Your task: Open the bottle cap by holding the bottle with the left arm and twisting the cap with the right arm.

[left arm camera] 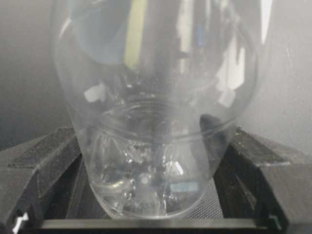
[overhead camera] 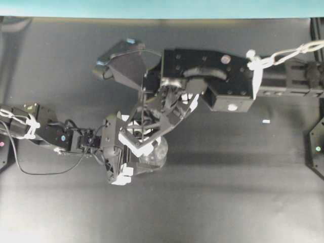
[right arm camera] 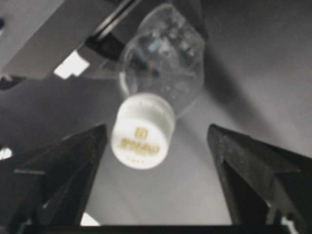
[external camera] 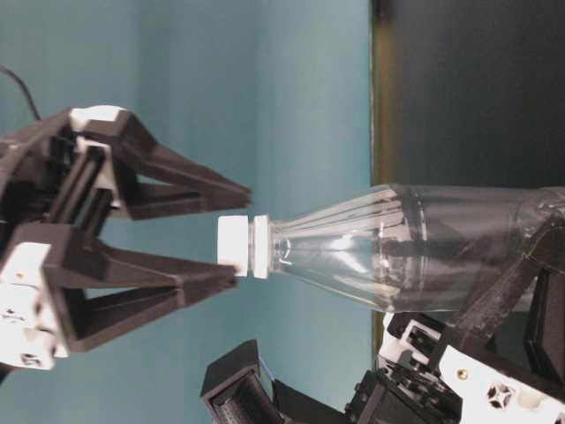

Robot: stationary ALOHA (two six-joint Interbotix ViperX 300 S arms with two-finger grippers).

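Note:
The clear bottle point(overhead camera: 158, 153) stands on the table in my left gripper point(overhead camera: 126, 163), which is shut on its lower body. In the left wrist view the bottle point(left arm camera: 156, 112) fills the space between the two black fingers point(left arm camera: 44, 161) of the left gripper point(left arm camera: 156, 146). The white bottle cap point(external camera: 237, 246) points at my right gripper point(external camera: 243, 234), which is open with its fingertips on either side of the cap. In the right wrist view the cap point(right arm camera: 142, 131) sits between the spread jaws of the right gripper point(right arm camera: 157, 129), nearer the left finger, with a gap on both sides.
The black table point(overhead camera: 228, 192) carries a small white tape mark point(overhead camera: 266, 121) at the right. A teal wall point(overhead camera: 152, 7) runs along the back edge. Black arm bases stand at the far left point(overhead camera: 2, 147) and far right point(overhead camera: 318, 147).

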